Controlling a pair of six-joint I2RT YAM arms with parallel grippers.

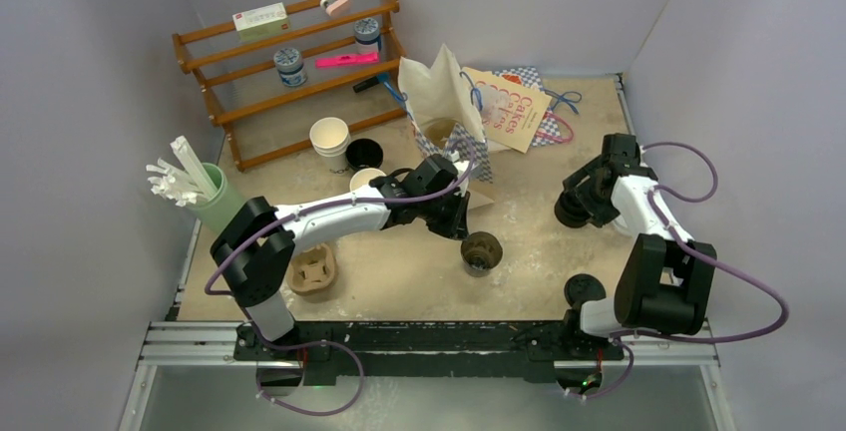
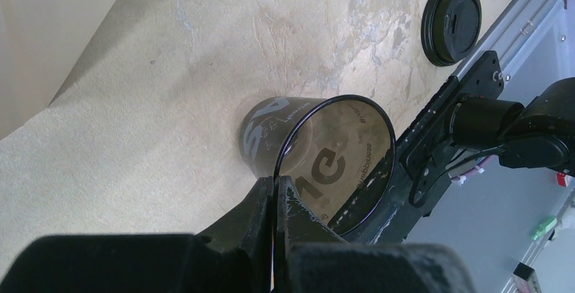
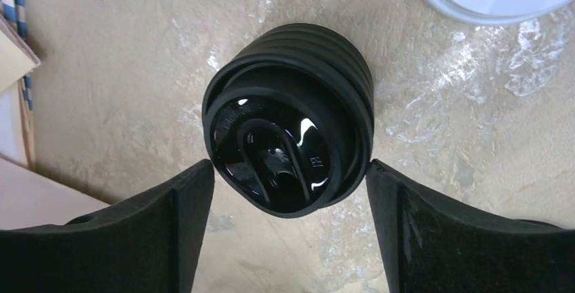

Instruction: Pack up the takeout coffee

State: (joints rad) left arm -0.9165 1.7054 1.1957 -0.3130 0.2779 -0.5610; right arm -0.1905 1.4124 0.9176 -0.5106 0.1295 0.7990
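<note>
1. The black cup (image 1: 481,251) sits open, with no lid on, near the middle of the desk and a little toward the near edge.
2. The left claw (image 2: 276,190) is pinched tight on the cup's rim, one finger inside and one outside.
3. The right claw (image 3: 288,171) is spread wide around a stack of lids (image 3: 291,89) toward the right edge, and seems to touch nothing.
4. Such a thin rim grip may buckle the plastic wall, or let the cup swing and slip once lifted.
5. Closing on the stack may pick up several lids at once or topple it.
6. The paper bag (image 1: 439,102) by the far edge looks floppy, so the cup could snag on its mouth.
</note>
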